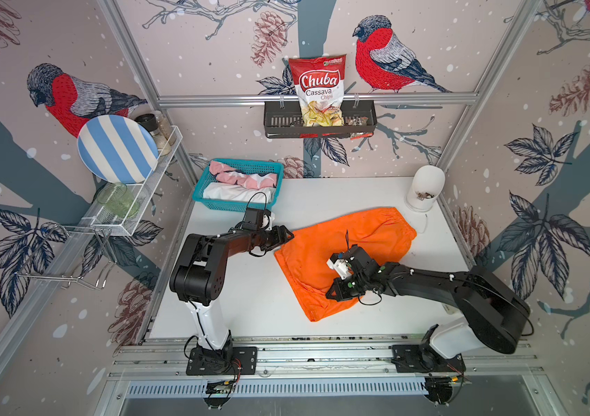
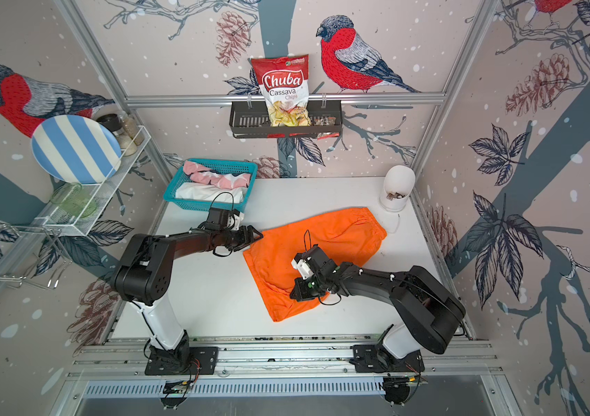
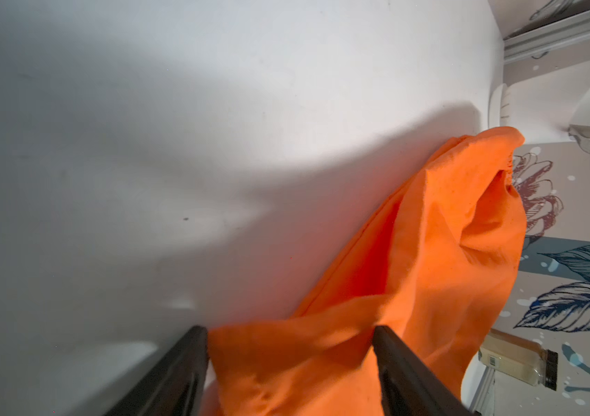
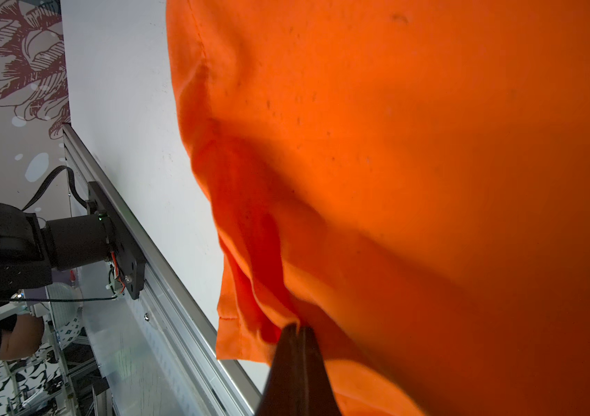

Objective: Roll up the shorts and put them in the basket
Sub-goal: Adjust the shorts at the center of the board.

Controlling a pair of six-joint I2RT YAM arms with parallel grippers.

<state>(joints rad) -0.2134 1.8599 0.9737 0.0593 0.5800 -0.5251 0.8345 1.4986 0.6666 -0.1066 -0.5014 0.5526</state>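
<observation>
While the orange shorts lie spread across the white table, the right gripper clamps a fold of them; the left gripper holds its jaws apart around an edge, perhaps touching it.

Left arm and right arm: black shells on white columns — thin black cables loop at the wrists, green dots on the right, screwed black base plates.
</observation>
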